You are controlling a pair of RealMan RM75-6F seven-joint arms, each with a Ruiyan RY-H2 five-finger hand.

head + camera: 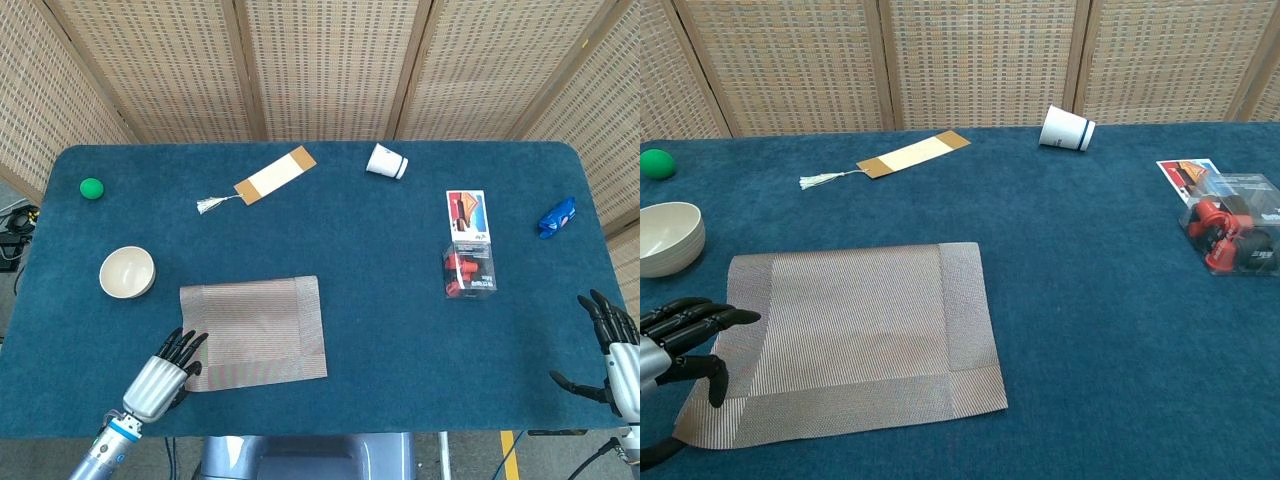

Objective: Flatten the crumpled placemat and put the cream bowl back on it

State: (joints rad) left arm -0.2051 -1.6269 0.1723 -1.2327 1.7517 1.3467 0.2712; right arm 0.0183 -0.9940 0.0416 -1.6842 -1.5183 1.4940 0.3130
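The grey woven placemat (855,335) lies flat near the surface's front edge, the left hand (680,335), partly cut off, resting spread fingers (735,318) on its left border. The round cream bowl (668,238) stands just beyond it to the left. The right hand (612,352), empty with fingers apart, hangs at the front right corner.

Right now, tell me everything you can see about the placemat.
The placemat is a grey-brown rectangle of what looks like woven ribbed material, with a wide border band whose weave runs crosswise. It lies spread flat on the blue table, near the front edge, left of centre. Nothing sits on it; the bowl stands apart to its left. The left hand reaches over its left edge with fingers extended; contact cannot be confirmed.
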